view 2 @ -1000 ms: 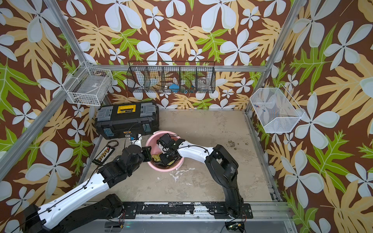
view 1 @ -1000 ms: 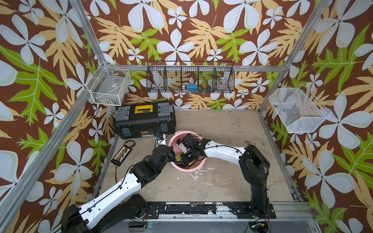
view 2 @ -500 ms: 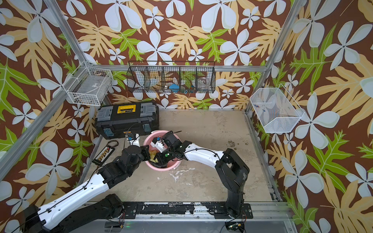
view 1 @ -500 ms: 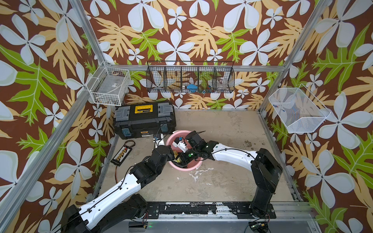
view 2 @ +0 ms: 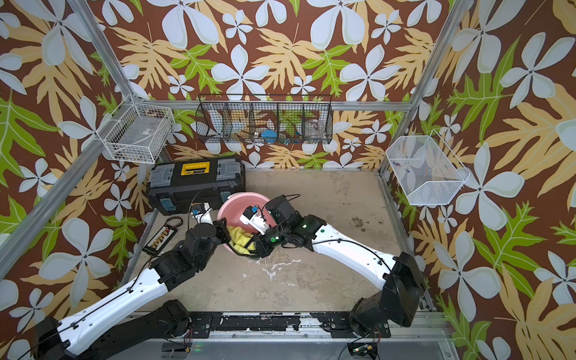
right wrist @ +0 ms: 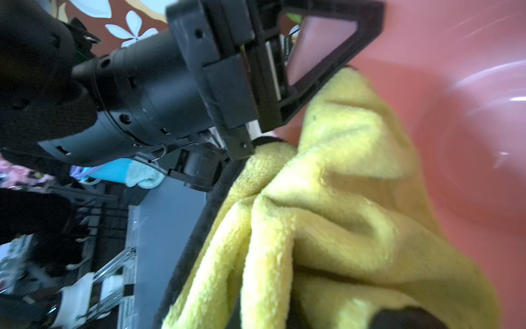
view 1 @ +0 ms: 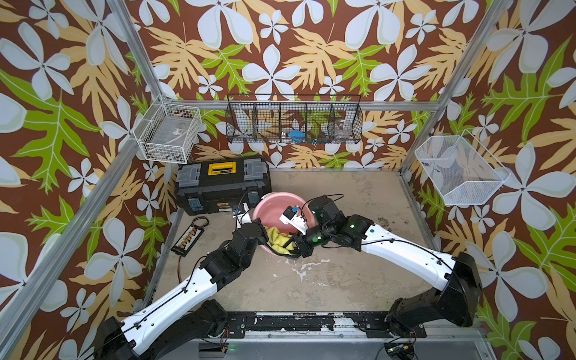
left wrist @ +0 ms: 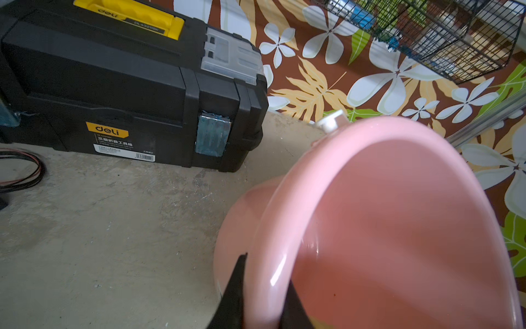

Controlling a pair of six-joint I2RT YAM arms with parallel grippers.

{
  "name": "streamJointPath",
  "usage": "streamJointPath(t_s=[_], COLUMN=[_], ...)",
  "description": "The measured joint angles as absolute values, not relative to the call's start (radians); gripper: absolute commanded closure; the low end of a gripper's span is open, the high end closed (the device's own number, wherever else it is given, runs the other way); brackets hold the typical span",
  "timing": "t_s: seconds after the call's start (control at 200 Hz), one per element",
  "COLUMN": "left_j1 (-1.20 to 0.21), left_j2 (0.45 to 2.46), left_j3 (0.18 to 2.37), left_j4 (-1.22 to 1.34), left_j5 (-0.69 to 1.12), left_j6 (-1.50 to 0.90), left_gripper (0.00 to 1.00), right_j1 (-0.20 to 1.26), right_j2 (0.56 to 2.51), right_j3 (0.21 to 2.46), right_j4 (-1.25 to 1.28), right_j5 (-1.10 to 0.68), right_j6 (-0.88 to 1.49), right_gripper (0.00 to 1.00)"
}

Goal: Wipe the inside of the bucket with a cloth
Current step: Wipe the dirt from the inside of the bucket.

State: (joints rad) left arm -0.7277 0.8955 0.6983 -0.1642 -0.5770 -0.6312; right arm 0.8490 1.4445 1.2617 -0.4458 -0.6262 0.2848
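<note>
Pink bucket: rim pinched by left gripper, one finger inside, one outside. Yellow cloth: bunched in closed right gripper, pressed inside bucket

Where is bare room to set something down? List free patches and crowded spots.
Free: the beige tabletop between the right arm and the back wall, and between both arms before the black base rail. Crowded: back-left corner, with black plastic toolbox, round pink plastic bucket holding the yellow microfibre cloth, and black connector board.

High twin overviews; wrist views close on bucket
</note>
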Motion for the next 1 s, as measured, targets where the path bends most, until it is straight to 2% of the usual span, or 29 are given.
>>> streamJointPath(t_s=[0.17, 0.41, 0.591, 0.766, 1.001], left_j1=[-0.728, -0.728, -0.726, -0.725, -0.732], left_j2=[0.894, 0.87, 0.873, 0.893, 0.984], left_j3=[0.68, 0.645, 0.657, 0.699, 0.779], left_j4=[-0.136, -0.103, -0.137, -0.226, -0.213], left_j5=[-0.561, -0.493, -0.464, -0.469, -0.422], left_j6=[-0.63, -0.619, -0.596, -0.595, -0.601], left_gripper=[1.0, 1.0, 1.0, 1.0, 1.0], right_j1=[0.847, 0.872, 0.915, 0.941, 0.95], right_j2=[1.465, 1.671, 1.802, 1.771, 1.654], right_j3=[1.317, 1.499, 1.512, 1.376, 1.192], right_j4=[-0.482, -0.478, -0.455, -0.397, -0.301], right_j5=[-0.377, -0.051, 0.127, 0.224, 0.223], right_j6=[0.28, 0.231, 0.191, 0.147, 0.091], right_gripper=[1.0, 1.0, 1.0, 1.0, 1.0])
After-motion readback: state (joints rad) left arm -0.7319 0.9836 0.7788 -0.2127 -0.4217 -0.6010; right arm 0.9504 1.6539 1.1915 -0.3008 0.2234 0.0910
